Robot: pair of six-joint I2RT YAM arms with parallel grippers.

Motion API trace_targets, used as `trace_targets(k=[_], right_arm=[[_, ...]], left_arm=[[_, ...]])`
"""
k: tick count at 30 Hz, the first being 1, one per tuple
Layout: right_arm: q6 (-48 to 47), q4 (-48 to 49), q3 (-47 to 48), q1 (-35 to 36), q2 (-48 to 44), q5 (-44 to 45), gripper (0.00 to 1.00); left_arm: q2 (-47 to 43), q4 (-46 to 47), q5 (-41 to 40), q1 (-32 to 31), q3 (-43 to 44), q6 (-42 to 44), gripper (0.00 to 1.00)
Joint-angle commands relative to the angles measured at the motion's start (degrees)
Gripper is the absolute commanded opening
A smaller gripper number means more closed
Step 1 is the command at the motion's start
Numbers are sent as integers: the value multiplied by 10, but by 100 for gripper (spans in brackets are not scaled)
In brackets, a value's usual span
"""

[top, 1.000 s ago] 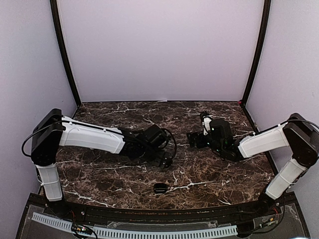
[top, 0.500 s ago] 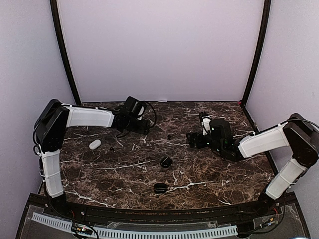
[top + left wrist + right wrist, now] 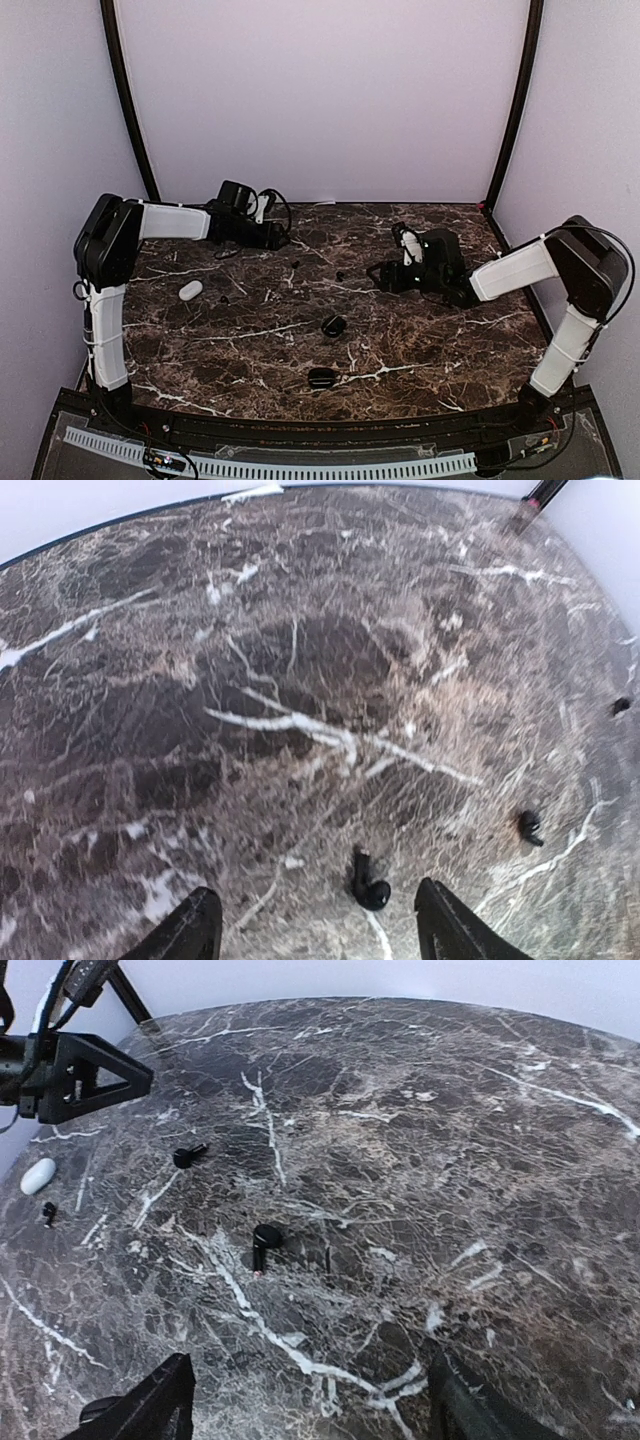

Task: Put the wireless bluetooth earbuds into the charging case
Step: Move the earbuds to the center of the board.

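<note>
Black earbuds lie scattered on the marble table [image 3: 430, 345]. One black bud [image 3: 368, 885] lies just ahead of my left gripper [image 3: 320, 935], between its open fingers; it also shows in the top view [image 3: 295, 264]. My left gripper [image 3: 283, 242] is low at the back left. One more black bud lies to its right. My right gripper [image 3: 310, 1415] is open and empty, with a black bud [image 3: 263, 1240] ahead of it on the table. In the top view it [image 3: 378, 276] sits right of centre. No white buds show.
A black case [image 3: 333, 325] sits at the centre and another black case [image 3: 321, 378] near the front edge. A white oval case [image 3: 190, 290] lies at the left, with a small black bud [image 3: 222, 299] beside it. Walls enclose the table on three sides.
My left arm has swung from the table's centre to the back left, uncovering the black case at the centre and the white case. My right gripper has shifted slightly left.
</note>
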Motion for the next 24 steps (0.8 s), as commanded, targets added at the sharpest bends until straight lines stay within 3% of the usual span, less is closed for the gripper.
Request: trace_targets(k=[1,3,5,8,11,14,17,24], right_arm=[[63,10,49,-59,40,-187,73],[96,16,73,-83,65,-249,61],[126,26,104,-99,94,-298,49],[156,2,170,-108,148,-338,24],[174,-20,232,-111,202,-368,12],[198,-28,287,-112,245,-387,11],[211,-43,337,-112,294,-393,12],[219,-105,441,-111,382,-405,29]], left_arm=[[29,36,154,40,29,-36,74],[48,44,194,56,41,-54,66],[69,41,210,68,61,-70,51],[103,18,221,79,101,-76,34],[131,12,246,80,131,-89,28],[167,-4,285,80,169,-102,21],[197,-16,290,79,195,-110,21],[257,-63,301,67,273,-113,22]])
